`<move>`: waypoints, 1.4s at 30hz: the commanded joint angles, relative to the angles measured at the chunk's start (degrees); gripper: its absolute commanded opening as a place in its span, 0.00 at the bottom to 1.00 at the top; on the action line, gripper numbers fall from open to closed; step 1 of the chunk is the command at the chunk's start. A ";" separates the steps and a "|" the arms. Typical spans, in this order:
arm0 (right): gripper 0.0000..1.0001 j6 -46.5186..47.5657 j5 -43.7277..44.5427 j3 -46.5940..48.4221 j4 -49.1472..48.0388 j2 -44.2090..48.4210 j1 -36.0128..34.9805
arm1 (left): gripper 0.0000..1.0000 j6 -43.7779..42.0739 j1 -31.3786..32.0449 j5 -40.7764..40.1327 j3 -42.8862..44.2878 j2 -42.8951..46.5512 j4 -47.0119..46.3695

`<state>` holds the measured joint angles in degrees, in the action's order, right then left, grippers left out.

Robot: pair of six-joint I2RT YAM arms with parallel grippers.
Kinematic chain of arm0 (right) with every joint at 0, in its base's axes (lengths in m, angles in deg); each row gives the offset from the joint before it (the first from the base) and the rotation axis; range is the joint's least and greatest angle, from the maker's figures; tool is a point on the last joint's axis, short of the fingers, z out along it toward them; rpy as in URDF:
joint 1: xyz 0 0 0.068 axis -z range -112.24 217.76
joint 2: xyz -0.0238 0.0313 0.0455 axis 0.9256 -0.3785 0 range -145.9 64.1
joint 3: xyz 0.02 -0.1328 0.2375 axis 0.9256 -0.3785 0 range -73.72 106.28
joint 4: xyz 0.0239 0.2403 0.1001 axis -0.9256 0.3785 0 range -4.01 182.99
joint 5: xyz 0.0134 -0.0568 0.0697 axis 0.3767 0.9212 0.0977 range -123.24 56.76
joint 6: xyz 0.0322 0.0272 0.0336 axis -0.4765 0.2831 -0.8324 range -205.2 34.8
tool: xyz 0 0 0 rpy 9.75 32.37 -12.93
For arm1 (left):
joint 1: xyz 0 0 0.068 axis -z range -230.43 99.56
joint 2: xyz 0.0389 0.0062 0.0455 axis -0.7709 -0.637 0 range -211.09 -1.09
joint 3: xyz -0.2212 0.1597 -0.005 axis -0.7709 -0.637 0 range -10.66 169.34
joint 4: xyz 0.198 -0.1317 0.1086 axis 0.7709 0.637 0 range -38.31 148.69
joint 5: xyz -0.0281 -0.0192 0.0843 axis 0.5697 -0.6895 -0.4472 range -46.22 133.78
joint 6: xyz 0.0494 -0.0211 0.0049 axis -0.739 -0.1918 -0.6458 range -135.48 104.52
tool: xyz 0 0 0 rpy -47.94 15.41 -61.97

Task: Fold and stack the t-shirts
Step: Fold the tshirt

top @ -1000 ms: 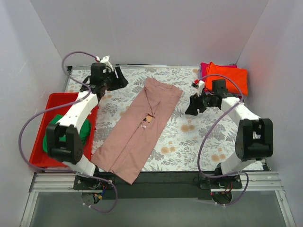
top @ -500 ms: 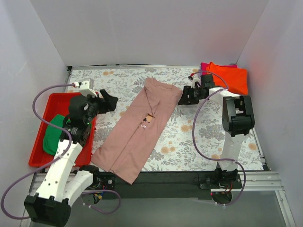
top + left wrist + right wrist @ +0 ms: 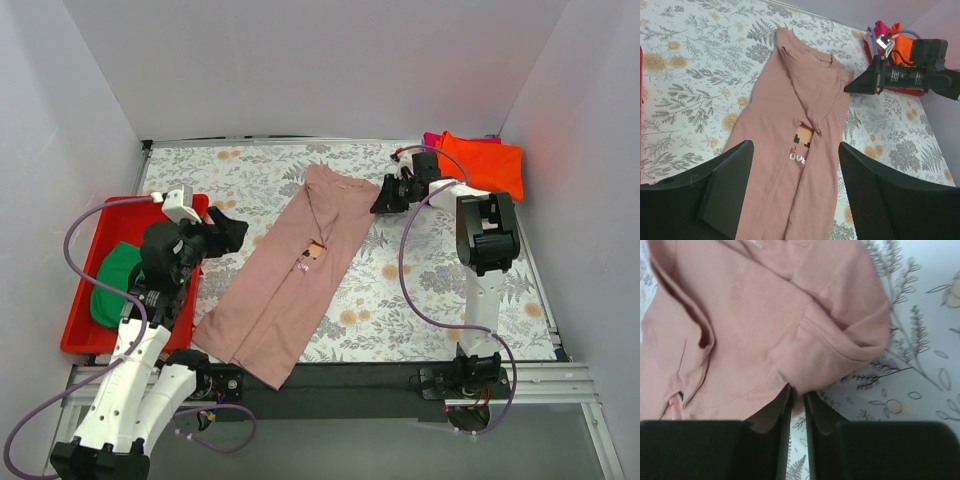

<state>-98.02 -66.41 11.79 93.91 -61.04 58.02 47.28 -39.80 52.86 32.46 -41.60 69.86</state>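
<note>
A dusty-pink t-shirt [image 3: 300, 265] lies folded lengthwise into a long strip, running diagonally across the table, its pixel print [image 3: 804, 136] showing at the seam. My right gripper [image 3: 385, 198] is at the shirt's far right corner, shut on the edge of the folded sleeve [image 3: 840, 335]; the cloth is pinched between its fingertips [image 3: 797, 392]. My left gripper [image 3: 796, 147] hovers open above the shirt's lower half, left of it in the top view [image 3: 230, 230], with nothing in it. Folded orange [image 3: 485, 160] and magenta [image 3: 432, 140] t-shirts are stacked at the far right. A green t-shirt [image 3: 115, 280] lies in the tray.
A red plastic tray [image 3: 85, 335] sits at the table's left edge, under my left arm. White walls close in the table on three sides. The floral tablecloth [image 3: 440, 290] shows bare to the right of the pink shirt.
My right gripper moved in to the shirt's far right corner and shut on the sleeve edge. My left arm swung back toward the near left and stayed open.
</note>
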 commanded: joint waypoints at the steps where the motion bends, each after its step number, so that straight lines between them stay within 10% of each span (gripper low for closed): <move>1: 0.19 1.29 4.68 3.51 0.34 -2.21 -0.02 | 0.68 -0.45 -0.09 0.50 -1.10 -0.27 1.42; 9: 0.06 12.64 17.69 20.11 6.22 -7.29 0.77 | 0.68 -1.42 0.00 3.13 -0.84 -2.99 2.13; 14: 0.33 19.14 19.02 33.65 12.20 -11.61 0.60 | 0.68 -0.45 0.00 6.29 -0.66 -5.72 2.92; 18: 0.50 23.79 19.54 31.82 12.64 -7.77 -0.46 | 0.67 -0.27 0.00 8.06 -1.97 -6.42 3.54; 42: 0.54 13.70 6.98 35.07 9.92 -15.21 -6.70 | 0.67 -2.56 -0.09 7.88 -6.64 -3.08 1.60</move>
<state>-82.85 -59.15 43.53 105.56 -75.03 51.42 45.75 -39.80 60.31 26.14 -45.34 72.25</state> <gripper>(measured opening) 0.537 0.672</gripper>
